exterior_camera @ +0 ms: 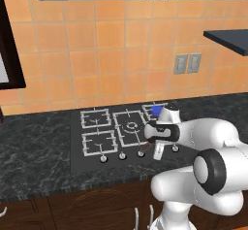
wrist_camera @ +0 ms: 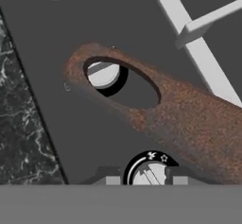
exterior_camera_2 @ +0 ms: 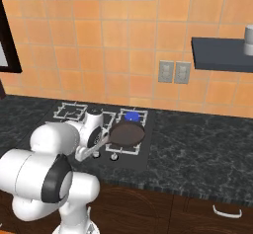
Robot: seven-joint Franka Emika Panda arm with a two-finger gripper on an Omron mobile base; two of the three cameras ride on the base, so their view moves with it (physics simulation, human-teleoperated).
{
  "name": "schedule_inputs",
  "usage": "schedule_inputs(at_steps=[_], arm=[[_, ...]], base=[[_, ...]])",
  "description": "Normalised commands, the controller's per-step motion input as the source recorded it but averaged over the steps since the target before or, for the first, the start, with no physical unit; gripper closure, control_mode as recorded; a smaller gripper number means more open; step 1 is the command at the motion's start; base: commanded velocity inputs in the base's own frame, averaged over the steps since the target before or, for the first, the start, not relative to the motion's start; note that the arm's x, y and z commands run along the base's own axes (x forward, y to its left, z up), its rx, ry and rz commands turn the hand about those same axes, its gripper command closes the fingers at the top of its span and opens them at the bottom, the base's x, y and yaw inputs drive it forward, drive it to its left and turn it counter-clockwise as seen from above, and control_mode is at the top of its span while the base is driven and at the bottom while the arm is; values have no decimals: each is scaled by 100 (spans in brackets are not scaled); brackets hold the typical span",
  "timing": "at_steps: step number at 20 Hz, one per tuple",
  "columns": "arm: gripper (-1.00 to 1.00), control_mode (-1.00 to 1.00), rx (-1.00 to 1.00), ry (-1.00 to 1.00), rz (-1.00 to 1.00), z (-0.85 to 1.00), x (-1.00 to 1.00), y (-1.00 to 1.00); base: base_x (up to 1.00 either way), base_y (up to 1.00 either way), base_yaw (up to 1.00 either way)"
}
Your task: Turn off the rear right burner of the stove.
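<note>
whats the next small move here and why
Probably close the gripper on the knob between its fingertips and twist it: the rear right burner shows a blue flame, and the fingertips flank that knob with a gap on each side.

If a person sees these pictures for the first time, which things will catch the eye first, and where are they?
The bright blue flame of the rear right burner stands out on the black stove, near the tiled wall. In front of it, a dark brown pan sits on the front right grate, its rusty handle reaching over one silver knob. The white arm bends low over the knob row, and its hand is at another knob.
</note>
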Motion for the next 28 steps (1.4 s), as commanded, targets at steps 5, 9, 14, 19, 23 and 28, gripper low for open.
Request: schedule_inputs(at_steps=[5,9,14,19,23,28], arm=[[100,-100,3,2,-28,0,0,2],[100,-100,5,4,-29,0,0,1],[100,-100,4,5,-29,0,-4,0],[100,-100,0,9,-31,0,-16,-5],[100,-100,4,16,-39,0,-16,-10],[100,-100,10,12,-34,0,-25,-17]], base=[[0,0,0],[0,0,0],[0,0,0],[0,0,0],[0,0,0],[0,0,0]])
